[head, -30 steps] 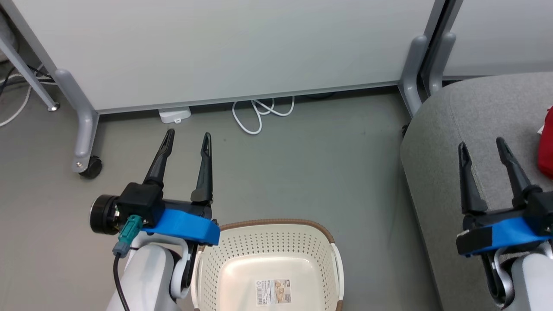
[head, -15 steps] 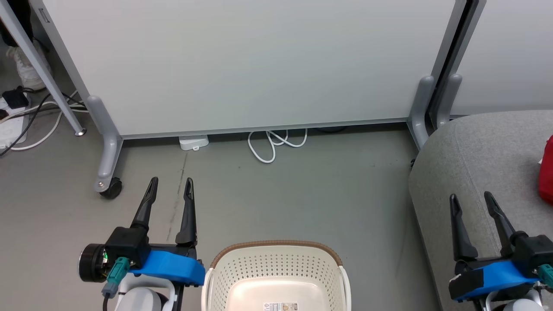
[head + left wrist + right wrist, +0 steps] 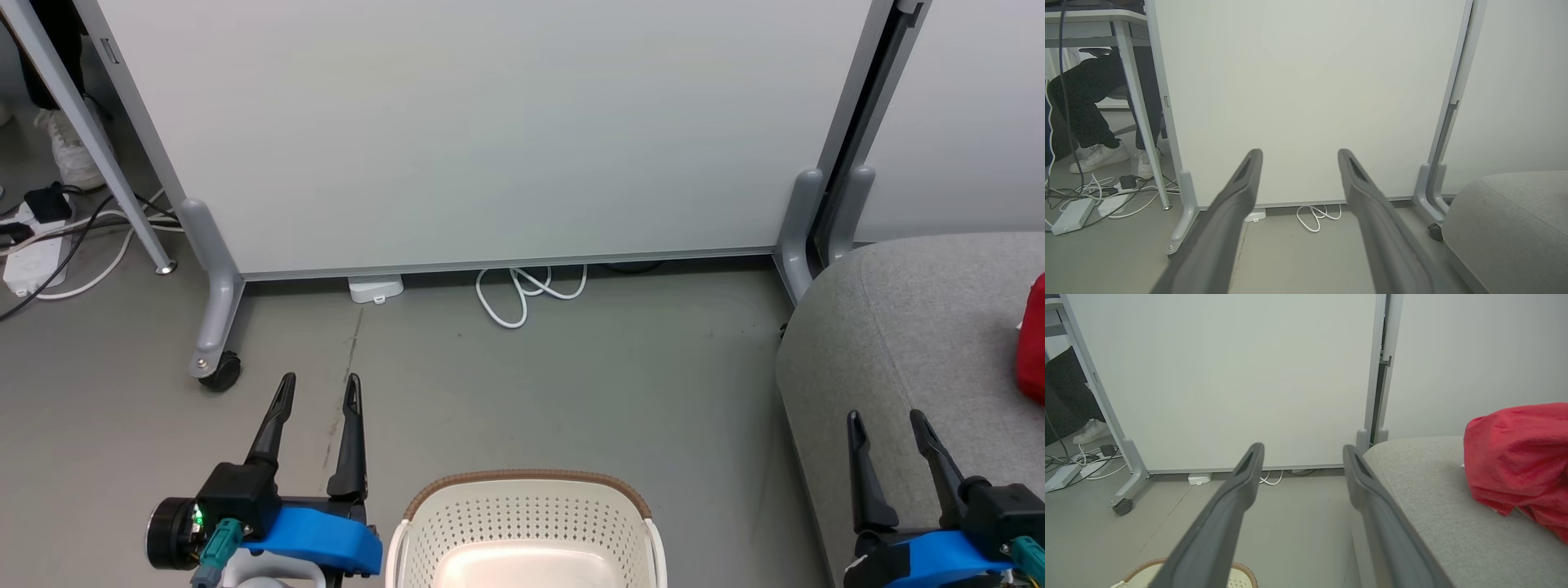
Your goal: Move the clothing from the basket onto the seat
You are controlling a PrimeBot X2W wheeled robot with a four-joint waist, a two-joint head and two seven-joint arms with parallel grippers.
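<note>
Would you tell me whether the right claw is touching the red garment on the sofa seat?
Apart. In the right wrist view, bare grey sofa seat lies between the open right claw and the red garment.

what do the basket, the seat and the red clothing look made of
Basket: looks like moulded cream plastic, slightly glossy, walls punched with rows of holes; the brown rim band looks woven.
Seat: grey upholstery fabric, matte, fine speckled weave.
Clothing: soft red cloth, perhaps fleecy: fuzzy surface, limp folds.

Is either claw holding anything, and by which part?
Nothing is held. The left claw and right claw both stand open and empty; the red clothing lies on the seat.
</note>
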